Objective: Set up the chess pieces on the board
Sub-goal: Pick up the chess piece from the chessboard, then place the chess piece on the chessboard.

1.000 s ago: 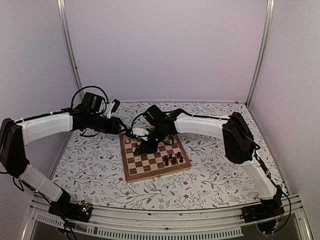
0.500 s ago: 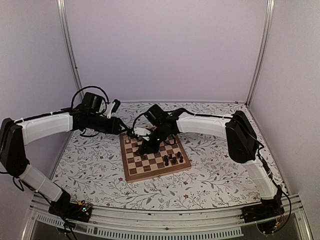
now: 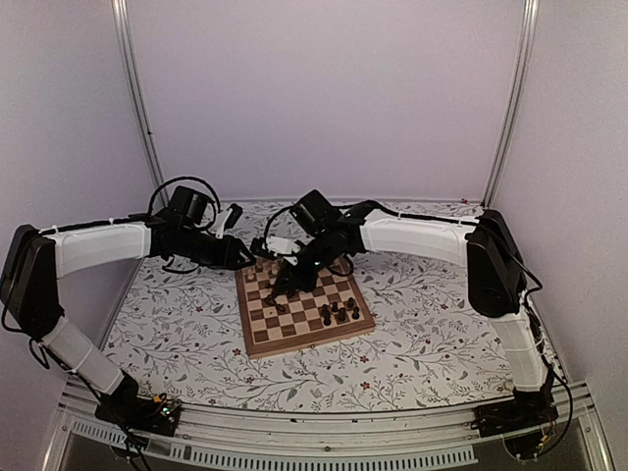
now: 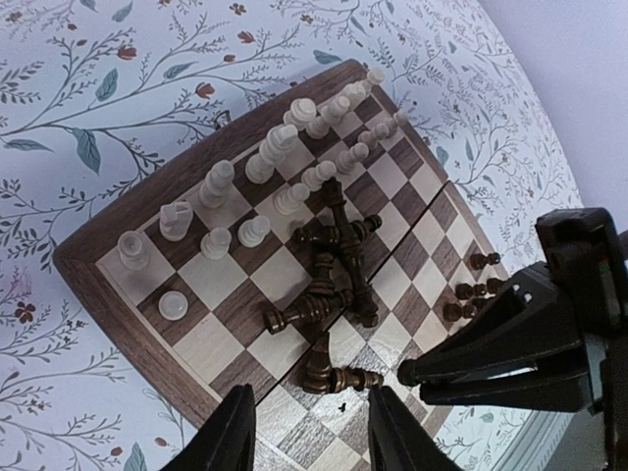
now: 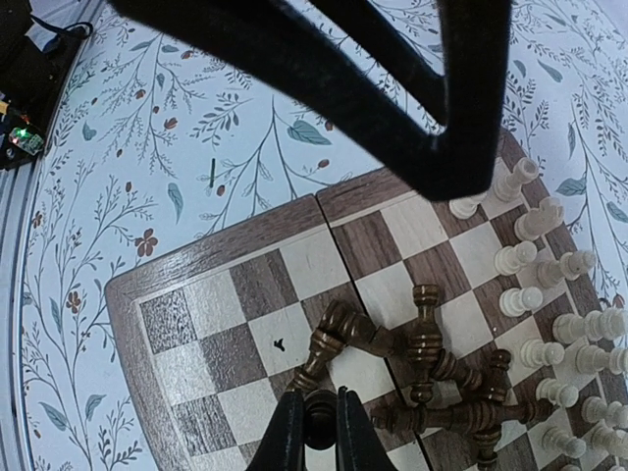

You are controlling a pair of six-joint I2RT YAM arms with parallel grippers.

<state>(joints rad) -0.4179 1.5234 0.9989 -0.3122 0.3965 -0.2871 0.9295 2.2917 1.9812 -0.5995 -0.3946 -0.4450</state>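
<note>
Held up off the board, one dark piece [image 4: 353, 378] points lengthwise into right pincer [image 4: 406, 373] (clamped).

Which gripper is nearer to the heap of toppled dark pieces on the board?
Right. The right gripper has its tips above the edge of the heap, shut on one dark piece; the left gripper hangs open higher above it.

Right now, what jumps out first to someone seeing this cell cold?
A heap of dark pieces lies toppled in the middle of the board, while the pale pieces stand in two rows along one edge. The right tool is shut on one dark piece above the heap's edge. The left tool hangs open above the board, holding nothing.
</note>
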